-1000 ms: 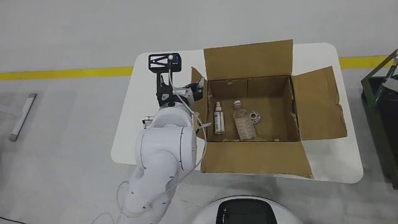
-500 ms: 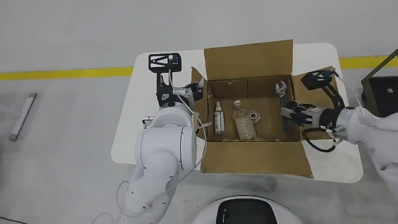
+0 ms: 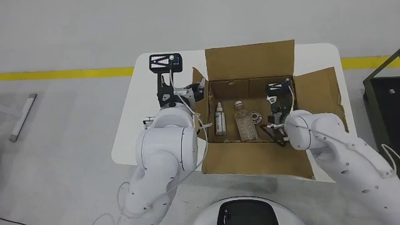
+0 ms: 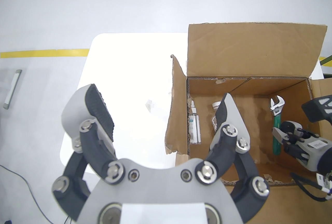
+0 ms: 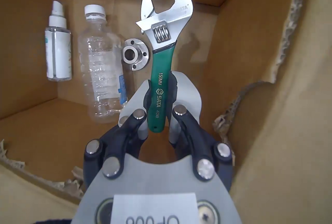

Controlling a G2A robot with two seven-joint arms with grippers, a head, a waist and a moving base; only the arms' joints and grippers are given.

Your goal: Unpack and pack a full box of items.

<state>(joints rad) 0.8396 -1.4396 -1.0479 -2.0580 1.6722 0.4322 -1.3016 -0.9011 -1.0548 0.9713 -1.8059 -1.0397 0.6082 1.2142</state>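
Note:
An open cardboard box (image 3: pixel 250 86) stands on the white table (image 3: pixel 134 131). On its floor lie a white spray bottle (image 5: pixel 58 53), a clear water bottle (image 5: pixel 102 64) and a metal flange (image 5: pixel 136 53), side by side. My right gripper (image 5: pixel 159 95) is shut on the green handle of an adjustable wrench (image 5: pixel 166 27), held inside the box near its right wall, steel head pointing at the far wall. From the left wrist view the wrench (image 4: pixel 277 116) hangs above the box floor. My left gripper (image 4: pixel 160 105) stands open and holds nothing, just outside the box's left wall.
The left box flap stands nearly upright; the other three are folded outward, with the near one (image 3: pixel 256 158) lying over the table's front. Bare table lies left of the box. A dark green bin (image 3: pixel 381 100) stands off the table's right end.
My right arm came in from the right with the wrench and moved left, down into the box. The left arm has kept still.

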